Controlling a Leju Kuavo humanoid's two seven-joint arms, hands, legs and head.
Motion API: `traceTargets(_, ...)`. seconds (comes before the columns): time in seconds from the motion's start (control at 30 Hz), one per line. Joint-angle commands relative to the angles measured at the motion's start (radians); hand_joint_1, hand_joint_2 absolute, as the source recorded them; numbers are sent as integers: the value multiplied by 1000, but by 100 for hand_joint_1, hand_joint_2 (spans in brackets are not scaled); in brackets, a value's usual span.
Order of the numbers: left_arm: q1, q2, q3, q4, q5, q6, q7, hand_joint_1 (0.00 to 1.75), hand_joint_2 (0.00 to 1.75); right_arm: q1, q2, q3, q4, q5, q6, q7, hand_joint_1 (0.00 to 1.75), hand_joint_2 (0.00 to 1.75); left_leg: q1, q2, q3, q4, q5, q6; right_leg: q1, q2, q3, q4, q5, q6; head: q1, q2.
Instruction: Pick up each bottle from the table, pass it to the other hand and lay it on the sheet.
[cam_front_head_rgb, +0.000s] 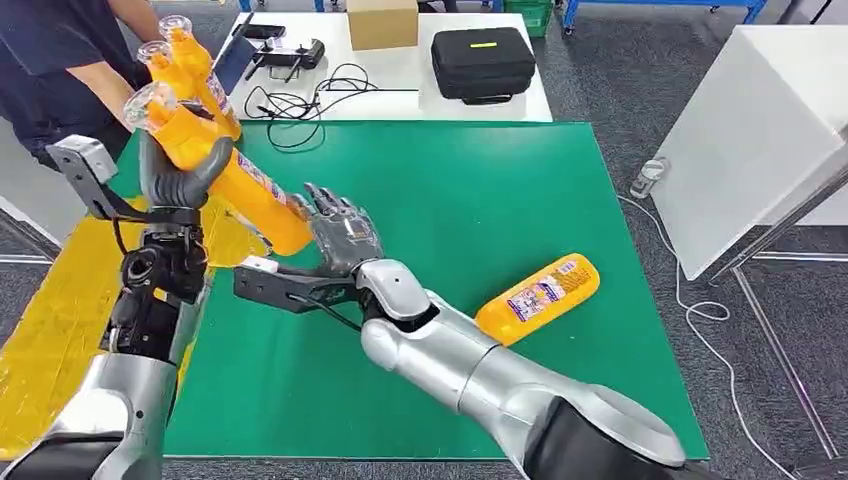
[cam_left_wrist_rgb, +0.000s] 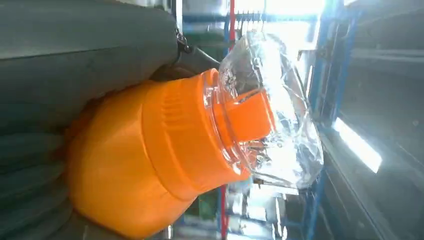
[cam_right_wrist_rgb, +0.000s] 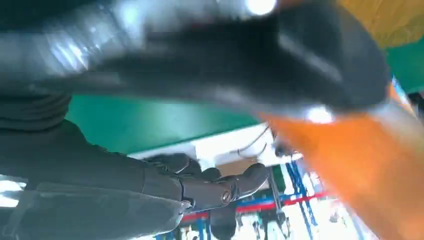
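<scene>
The orange bottle (cam_front_head_rgb: 225, 170) hangs tilted between the two hands, clear cap uppermost. The left hand (cam_front_head_rgb: 178, 180) grips it just below the cap, likely because the right hand had it by the lower body. The right hand (cam_front_head_rgb: 340, 228) sits at its base with fingers spread, grasping nothing, seemingly mid-handover. Beyond the right arm a second orange bottle (cam_front_head_rgb: 538, 297) lies flat on the green table (cam_front_head_rgb: 480, 190). Left of the left hand spreads the yellow sheet (cam_front_head_rgb: 50, 320); a person holds further bottles (cam_front_head_rgb: 185, 60) beyond it.
</scene>
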Motion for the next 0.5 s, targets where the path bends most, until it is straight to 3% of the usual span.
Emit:
traceTargets(0.03,-124,61,-133,210,-431,608,-22,175,175,-12,-36,-209,-26,98,-16,-45,0,0,1,0,1,1,-1,-1,1,-1,1,0,-1,1,0,0)
traceTargets(0.07,-113,78,-120,202,-629,709,50,175,175,-7,-39,-238,-46,121,-12,-59,0,0,1,-1,3,1,-1,-1,1,-4,4,0,-2,1,0,0)
traceTargets(0.13,-54,47,47,112,-994,709,143,175,175,1,-45,-278,-83,150,-4,-72,0,0,1,1,2,0,-1,-1,1,-1,2,0,-1,0,0,0)
traceTargets(0.17,-31,56,62,126,-1235,709,250,175,175,5,-63,-312,-129,163,-11,-89,0,0,1,1,5,0,-2,-2,1,-2,5,0,-2,1,0,0)
traceTargets(0.37,39,85,91,194,-1575,709,372,175,175,81,-229,-472,-452,270,32,-89,0,0,0,0,4,-2,-1,0,0,-1,4,-2,-1,2,0,0)
traceTargets(0.5,58,107,44,239,-1681,709,437,175,175,171,-283,-613,-599,351,83,-98,0,0,1,0,7,-2,-2,0,1,-4,9,-3,-2,3,0,0)
